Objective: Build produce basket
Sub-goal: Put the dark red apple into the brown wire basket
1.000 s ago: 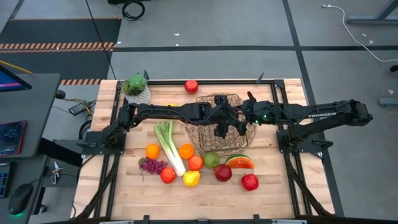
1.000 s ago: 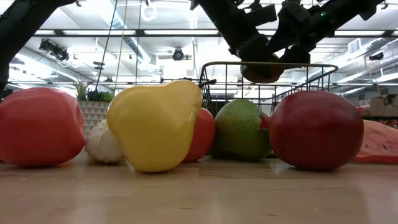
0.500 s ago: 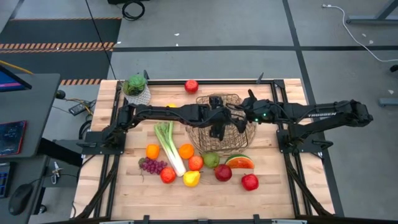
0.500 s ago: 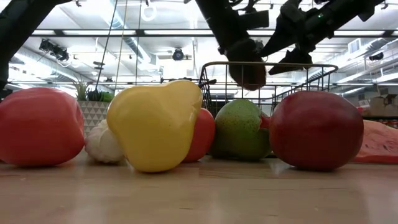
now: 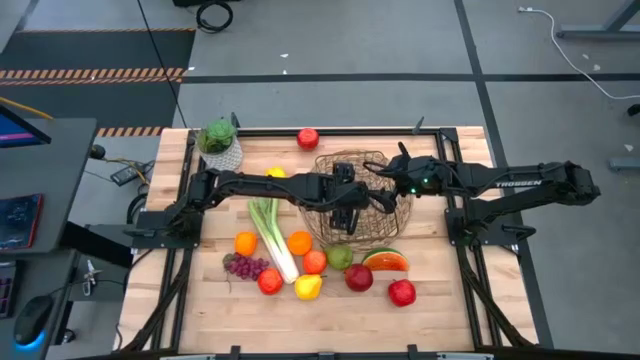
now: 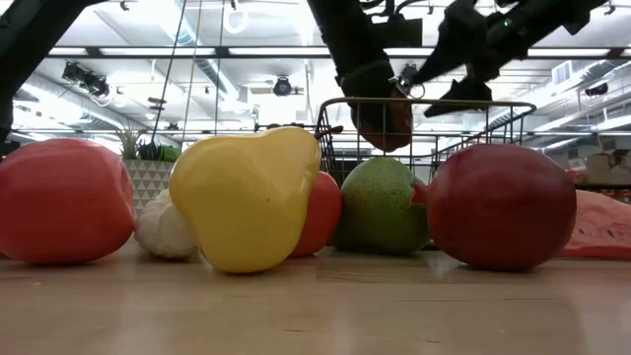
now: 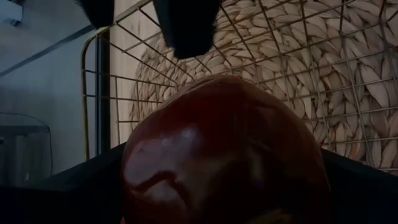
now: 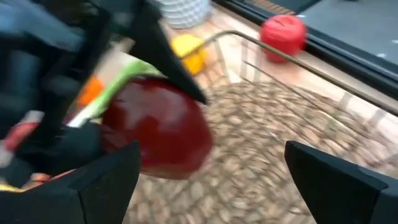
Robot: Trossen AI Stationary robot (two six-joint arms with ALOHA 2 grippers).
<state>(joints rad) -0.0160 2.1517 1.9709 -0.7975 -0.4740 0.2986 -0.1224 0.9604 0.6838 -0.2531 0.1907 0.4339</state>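
the basket (image 5: 352, 210) sits mid-table with a dark red apple (image 8: 158, 127) held over it in the left gripper (image 5: 338, 200), fingers spread wide around the fruit; it has slid leftward since a moment ago. the right gripper (image 5: 385, 185) hangs open and empty beside it. leek (image 5: 270, 232), oranges (image 5: 298, 242), pear (image 5: 340, 256) and watermelon slice (image 5: 385, 261) crowd the basket's near side.
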